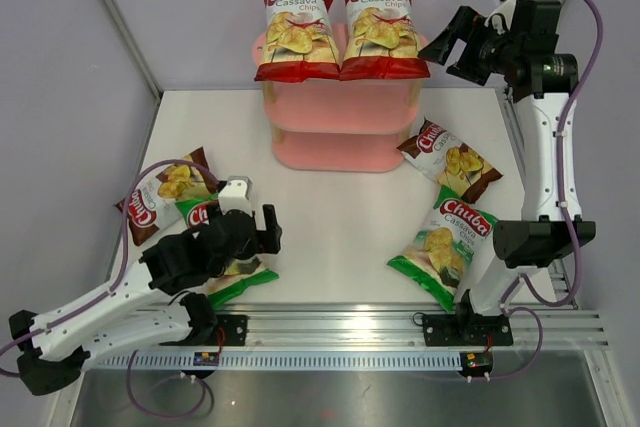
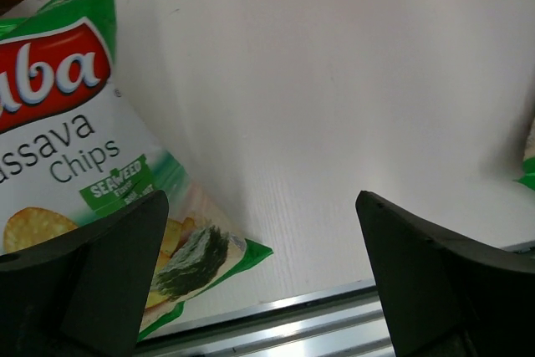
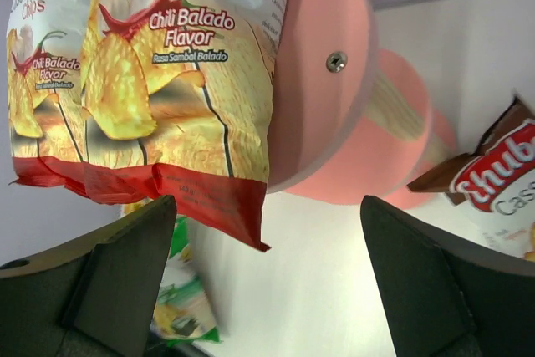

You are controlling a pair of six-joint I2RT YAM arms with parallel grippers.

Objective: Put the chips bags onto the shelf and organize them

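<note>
Two red chips bags (image 1: 298,33) (image 1: 381,31) lie side by side on the top tier of the pink shelf (image 1: 340,107); they also show in the right wrist view (image 3: 184,81). A dark brown bag (image 1: 452,159) and a green bag (image 1: 447,245) lie on the table at the right. Another brown bag (image 1: 160,195) and a green bag (image 1: 225,247) lie at the left. My left gripper (image 1: 262,229) is open and empty high above the table by the left green bag (image 2: 75,165). My right gripper (image 1: 450,42) is open and empty, held high beside the shelf's top right.
The white table (image 1: 340,217) is walled by pale panels. A metal rail (image 1: 400,327) runs along the near edge, also in the left wrist view (image 2: 292,323). The shelf's lower tiers (image 3: 393,140) show in the right wrist view.
</note>
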